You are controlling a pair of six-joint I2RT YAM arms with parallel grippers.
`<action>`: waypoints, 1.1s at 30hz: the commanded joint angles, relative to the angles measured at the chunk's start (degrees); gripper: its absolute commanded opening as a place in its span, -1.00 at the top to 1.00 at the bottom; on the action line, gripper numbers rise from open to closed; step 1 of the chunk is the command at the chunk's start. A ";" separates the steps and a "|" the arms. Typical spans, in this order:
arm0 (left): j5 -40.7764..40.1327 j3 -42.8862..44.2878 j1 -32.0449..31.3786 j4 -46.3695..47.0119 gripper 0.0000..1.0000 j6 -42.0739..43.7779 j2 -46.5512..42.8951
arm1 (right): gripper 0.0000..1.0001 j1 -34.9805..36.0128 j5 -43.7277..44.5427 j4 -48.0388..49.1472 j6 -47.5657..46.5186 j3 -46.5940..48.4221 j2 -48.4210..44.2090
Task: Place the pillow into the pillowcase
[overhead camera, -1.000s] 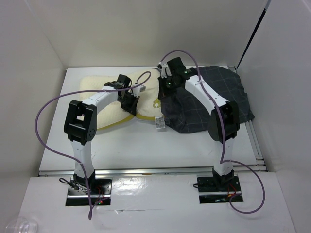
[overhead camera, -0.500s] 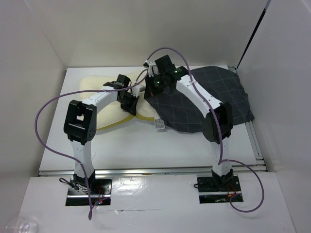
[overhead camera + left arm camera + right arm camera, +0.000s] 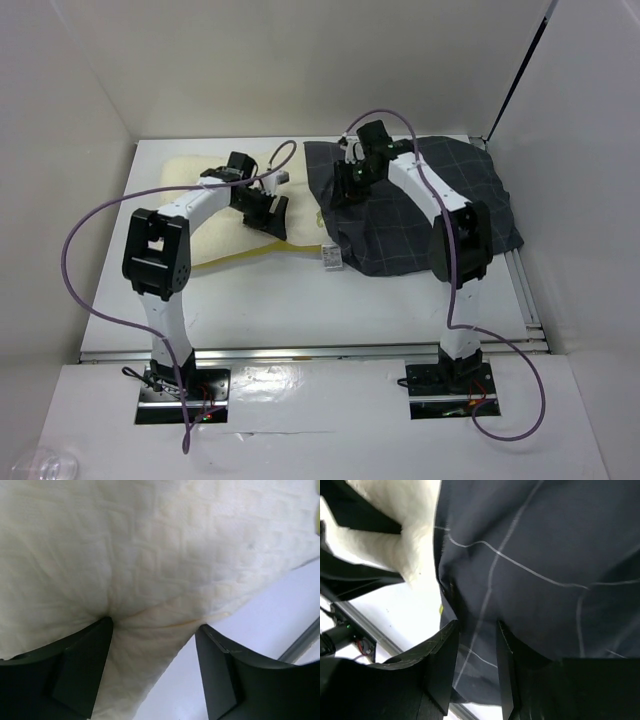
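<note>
Two arms reach over the counter (image 3: 300, 300). One pillow (image 3: 178, 175) lies at ten o'clock, with the left gripper (image 3: 268, 210) straddling its edge, fingers (image 3: 80, 670) spread wide and released. One pillowcase (image 3: 460, 190) lies at one o'clock, the right gripper (image 3: 343, 190) over its left edge, fingers (image 3: 440, 670) parted, clasping nothing.

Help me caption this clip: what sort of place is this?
Probably a robot test cell: plain white walls around a white table, left arm and right arm bolted at its near edge.
</note>
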 commanded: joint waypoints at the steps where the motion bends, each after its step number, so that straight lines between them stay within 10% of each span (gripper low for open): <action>1: 1.93 -2.89 2.33 -4.41 -0.64 -0.78 -3.70 | 0.14 -1.41 1.75 0.70 -0.16 2.86 -6.05; 5: 2.64 -3.42 2.33 -3.87 -0.99 2.64 -9.23 | 0.12 -2.64 0.26 0.70 -2.96 3.48 -9.48; 13: -0.44 -13.24 -3.63 0.43 -1.00 17.14 -23.11 | 0.12 -1.60 0.26 2.45 -10.52 -4.69 -19.14; 21: 0.55 -15.99 -9.87 1.58 -1.00 23.70 -32.86 | 0.32 11.03 25.10 19.57 -26.16 -28.22 -35.39; 27: -17.74 -31.62 -15.60 23.88 -1.00 11.93 -52.12 | -0.37 13.70 33.22 31.03 -29.61 -37.39 -43.41; 33: -16.87 -26.45 -20.69 14.67 -1.00 20.21 -48.80 | -0.47 13.70 31.46 21.28 -24.25 -33.26 -37.88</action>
